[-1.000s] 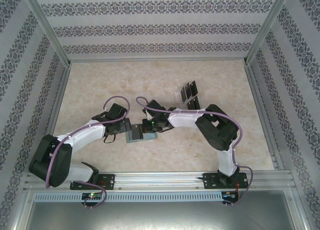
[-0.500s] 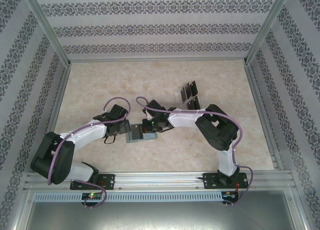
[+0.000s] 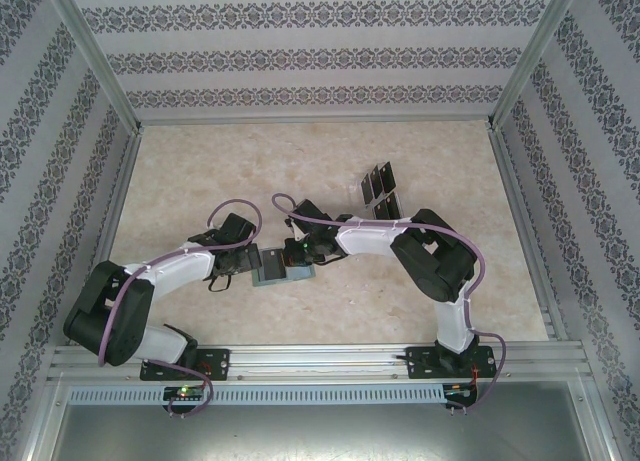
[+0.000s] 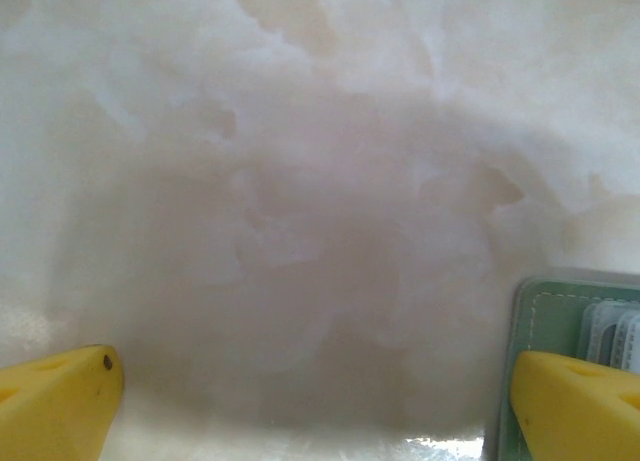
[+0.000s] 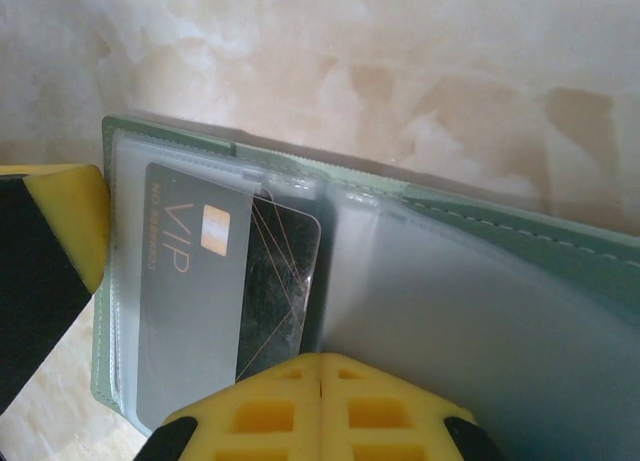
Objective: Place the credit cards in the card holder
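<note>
**Operator:** What is the state of the end effectors?

**Technician:** The right gripper [image 5: 320, 376] has its fingers pressed together at 6 o'clock of the right wrist view, apparently clamped on the near edge of a black credit card [image 5: 200, 271]. The left gripper [image 4: 315, 373] is spread wide. One fingertip [image 4: 570, 401] lies over the edge of the card holder [image 4: 545, 306] and the other is over bare table [image 4: 300, 181].

**Operator:** Where is the work piece?

**Technician:** The card holder lies open and flat on the table, between the two grippers in the top view. The credit card sits partly under a clear sleeve [image 5: 150, 181] on one leaf, with its leading edge toward 9 o'clock. It is slightly skewed, and one corner is close to the centre fold. The other credit cards [image 3: 378, 186] stand at 1 o'clock from the holder, well apart.

**Operator:** How should the insertion be done?

**Technician:** The card looks partly seated, so proceed as follows:
1. Correct the skew first, so the corner does not catch the sleeve seam.
2. Push low and flat along the sleeve axis, toward 9 o'clock.
3. Bear down with the left fingertip on the holder's edge, because the soft case is likely to slide under the push.
4. Open the right gripper only once the card's near edge is inside the sleeve mouth
</note>
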